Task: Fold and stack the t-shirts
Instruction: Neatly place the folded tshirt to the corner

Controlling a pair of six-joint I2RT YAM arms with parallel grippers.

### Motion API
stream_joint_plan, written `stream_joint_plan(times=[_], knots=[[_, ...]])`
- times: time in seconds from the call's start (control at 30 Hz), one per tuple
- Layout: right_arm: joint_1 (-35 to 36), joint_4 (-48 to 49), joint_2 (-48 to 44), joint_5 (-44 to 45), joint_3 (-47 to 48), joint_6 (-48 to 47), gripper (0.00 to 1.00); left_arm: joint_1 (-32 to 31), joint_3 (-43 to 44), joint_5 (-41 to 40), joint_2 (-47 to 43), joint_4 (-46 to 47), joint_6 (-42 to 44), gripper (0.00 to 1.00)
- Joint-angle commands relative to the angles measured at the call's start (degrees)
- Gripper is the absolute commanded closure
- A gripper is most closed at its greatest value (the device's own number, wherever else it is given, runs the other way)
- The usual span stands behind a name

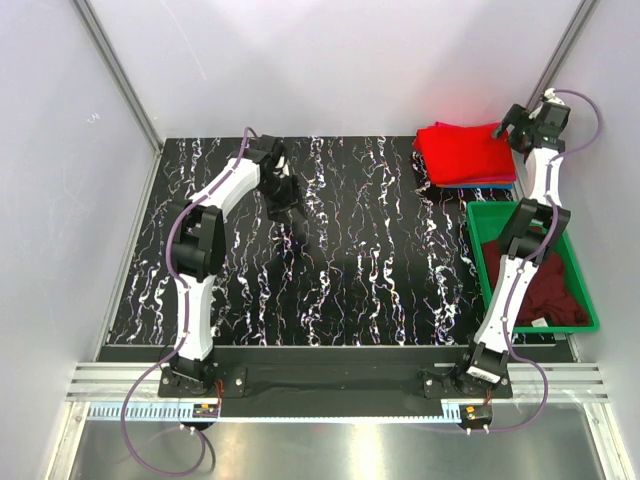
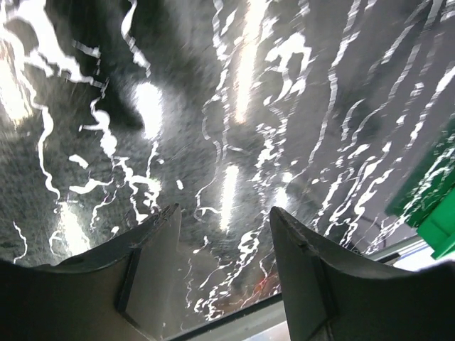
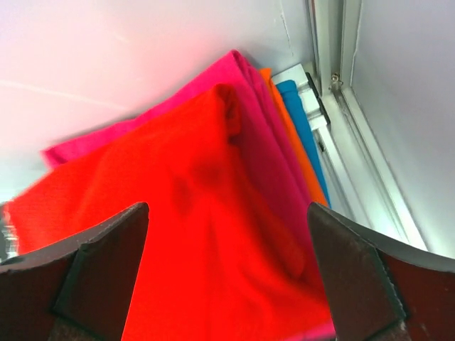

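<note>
Maroon t-shirt, pale tag illegible

Left fingers half parted, right fingers spread wide

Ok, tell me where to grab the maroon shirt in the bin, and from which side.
Pinch a raised fold near the middle of the maroon shirt, coming straight down: it lies crumpled in the green bin, whose walls likely block sideways approaches.

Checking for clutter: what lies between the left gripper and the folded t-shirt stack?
Only bare black marbled table, seen in the top view, separates the left gripper from the t-shirt stack.
</note>
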Motion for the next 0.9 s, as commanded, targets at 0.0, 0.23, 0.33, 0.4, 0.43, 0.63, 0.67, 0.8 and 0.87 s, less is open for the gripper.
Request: stream_joint_plan(times=[0.0,0.23,0.33,0.4,0.43,0.63,0.67,0.8,0.87], knots=[[1.4,0.5,-10.9,3.2,-3.0,3.7,0.0,0.0,2.3,1.3,-2.3,-0.3,0.5,0.41],[6.3,-9.3,-11.7,0.7,-0.1,5.2,0.01,0.3,0.0,3.4,-4.2,1.9,1.0,0.41],[7.5,-8.1,-13.0,-7.2,-6.3,10.4,0.05,0.4,-1.0,4.5,-5.1,2.5,1.0,0.41],[8.2,-6.7,-14.5,-8.4,-11.4,12.3,0.05,0.5,-1.2,4.6,-5.5,2.5,1.1,0.41],[8.1,-3.9,-15.9,-9.5,-16.6,13.8,0.06,0.5,-1.4,4.6,-5.8,2.5,1.3,0.41],[3.3,0.7,-12.7,-11.3,-14.0,18.5,0.17,0.6,-4.6,3.9,-8.0,4.4,1.6,0.41],[2.3,0.7,-10.9,-14.6,-11.6,20.4,0.29,0.6,-5.7,3.9,-8.1,4.8,1.3,0.41],[-0.5,11.3,-5.4,-24.6,-8.4,28.2,0.66,0.6,-8.5,4.6,-8.9,6.1,0.3,0.42],[-0.6,16.7,-4.3,-30.4,-8.1,33.4,0.7,0.6,-8.6,3.9,-9.4,6.1,0.2,0.42]])
